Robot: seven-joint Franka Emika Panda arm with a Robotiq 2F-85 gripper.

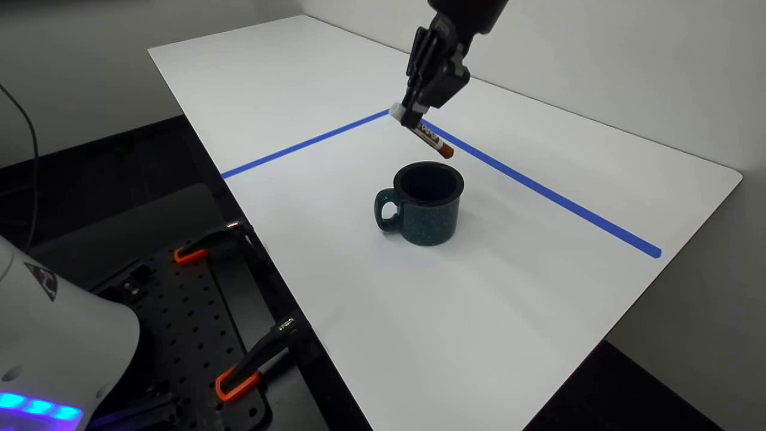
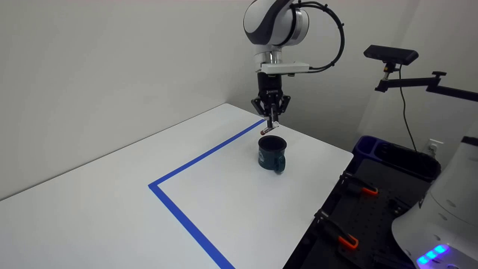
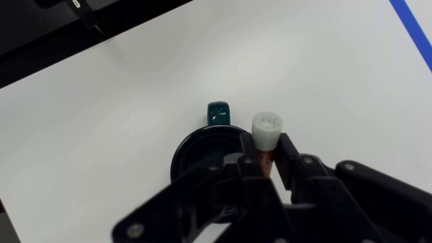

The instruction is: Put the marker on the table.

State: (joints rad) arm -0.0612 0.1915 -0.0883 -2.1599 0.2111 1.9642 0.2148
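The marker is a slim white stick with a brown-orange tip (image 1: 427,135) and a white end. It also shows in an exterior view (image 2: 267,129) and in the wrist view (image 3: 267,130), white end towards the camera. My gripper (image 1: 413,112), also seen in an exterior view (image 2: 273,122) and the wrist view (image 3: 264,146), is shut on the marker near its white end. It holds the marker tilted in the air, near and above the mug's rim. The table (image 1: 335,251) is a white top, also in an exterior view (image 2: 224,186), with nothing between marker and mug.
A dark green-blue mug (image 1: 428,224) stands upright on the table, handle towards the robot base (image 1: 54,335). Blue tape (image 1: 538,187) lies on the tabletop. Orange-tipped clamps (image 1: 236,383) hold the near edge by the black perforated bench (image 1: 185,317). A wall borders the far edge.
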